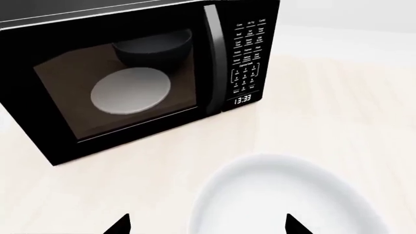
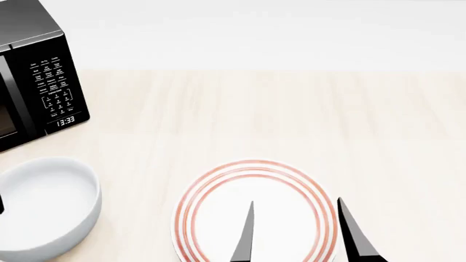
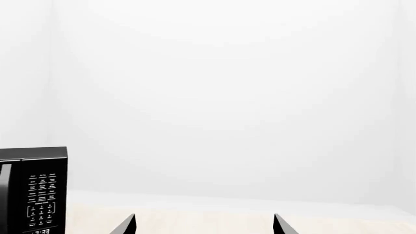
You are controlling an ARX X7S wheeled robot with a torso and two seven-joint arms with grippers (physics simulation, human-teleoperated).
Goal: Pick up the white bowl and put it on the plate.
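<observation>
The left gripper (image 1: 208, 225) is seen in the left wrist view only as two dark fingers (image 1: 120, 225), spread wide apart with nothing between them but the near part of the white bowl (image 1: 286, 200), which lies just beyond and partly between the tips. No contact between fingers and bowl can be made out. In the head view, only a sliver of dark at the left edge beside the bowl is seen of this gripper.

The right gripper (image 2: 298, 234) is shown in the head view as two dark pointed fingers (image 2: 246, 234), spread apart and empty, held over the right part of the plate (image 2: 218, 180); whether the plate is touched cannot be told. In the right wrist view the same fingers are seen spread, pointed toward a pale wall.

The white bowl is set upright on the light wooden table (image 2: 291, 109), at the left, apart from the plate, which lies flat nearer the middle. Behind the bowl a black microwave (image 1: 97, 44) is placed, its door shut and its display reading 13:33. Through its glass a pale round dish (image 1: 130, 90) and a dark bowl (image 1: 155, 48) are seen.
</observation>
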